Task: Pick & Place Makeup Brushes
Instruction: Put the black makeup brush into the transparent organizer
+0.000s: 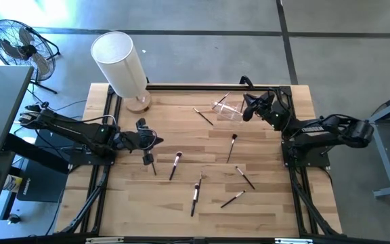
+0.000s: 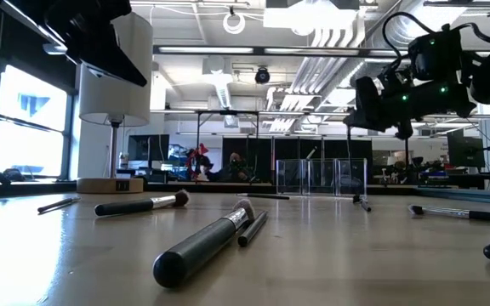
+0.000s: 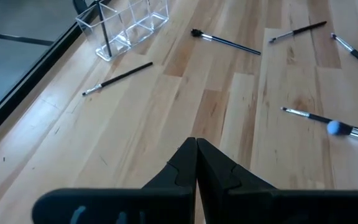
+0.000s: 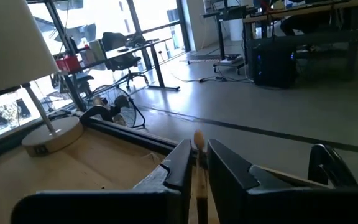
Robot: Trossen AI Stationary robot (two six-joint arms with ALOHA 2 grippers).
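Several dark-handled makeup brushes lie flat on the wooden table (image 1: pixel 263 203), among them one (image 1: pixel 175 165) near the middle and one (image 1: pixel 232 146) farther right. A clear organizer (image 1: pixel 229 109) stands at the far side, and it also shows in the left wrist view (image 3: pixel 129 22) with a thin brush standing in it. My left gripper (image 1: pixel 158 140) hovers shut and empty above the table's left part (image 3: pixel 196 163). My right gripper (image 1: pixel 246 112) is shut on a thin brush (image 4: pixel 199 155), raised beside the organizer's right side. My right gripper pinches a thin brush between its two fingers (image 4: pixel 180 163). The fingers are about level and point toward the table's left. The brush's pale end (image 4: pixel 199 137) sticks out just past the fingertips, and the rest of it hangs down below the fingers. The brush is clear of the table.
A white lamp (image 1: pixel 120 64) on a wooden base stands at the far left corner. A fan (image 1: pixel 19 44) stands on the floor beyond it. Loose brushes (image 1: pixel 196 193) (image 1: pixel 246 177) (image 1: pixel 233 198) are scattered over the near middle. A brush (image 1: pixel 149 161) lies just near of my left gripper.
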